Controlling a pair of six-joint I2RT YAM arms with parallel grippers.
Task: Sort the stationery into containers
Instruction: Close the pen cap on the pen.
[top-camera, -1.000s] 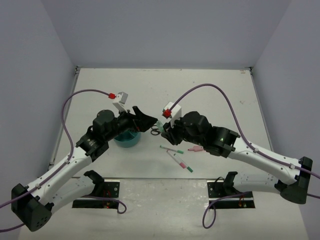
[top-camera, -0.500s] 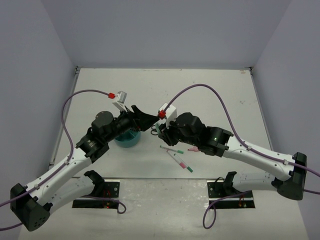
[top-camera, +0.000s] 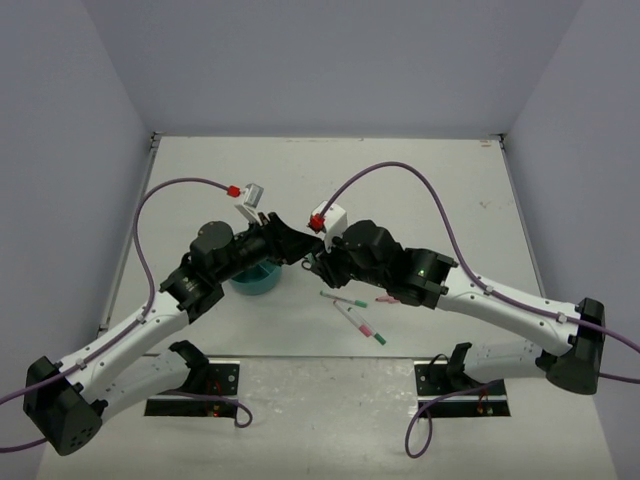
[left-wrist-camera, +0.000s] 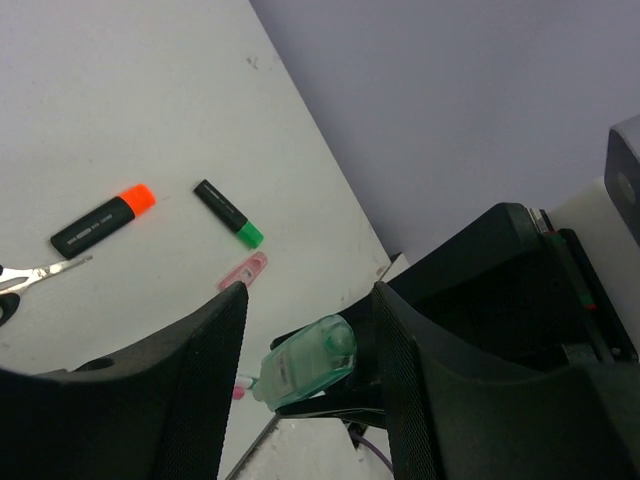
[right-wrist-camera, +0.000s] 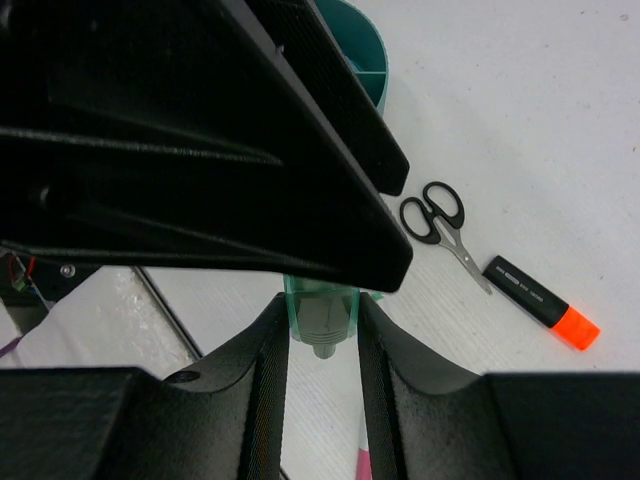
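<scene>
A green see-through item (right-wrist-camera: 320, 310) hangs above the table, and my right gripper (right-wrist-camera: 322, 305) is shut on it. My left gripper (left-wrist-camera: 310, 292) straddles the same green item (left-wrist-camera: 305, 360), its jaws part-way in, a gap still showing on each side. The two grippers meet (top-camera: 310, 252) just right of the teal organizer (top-camera: 252, 278). On the table lie black-handled scissors (right-wrist-camera: 437, 215), an orange-capped highlighter (left-wrist-camera: 100, 222), a green-capped highlighter (left-wrist-camera: 228, 213), a pink tube (left-wrist-camera: 243, 271) and thin pens (top-camera: 345, 298).
The organizer's teal rim (right-wrist-camera: 360, 50) shows behind the left gripper's dark fingers in the right wrist view. The right arm's purple cable arches over the middle of the table, the left arm's over its left side. Grey walls close in the back and sides.
The right arm has carried the green item leftward to the left gripper. The left gripper's jaws have narrowed around it.
</scene>
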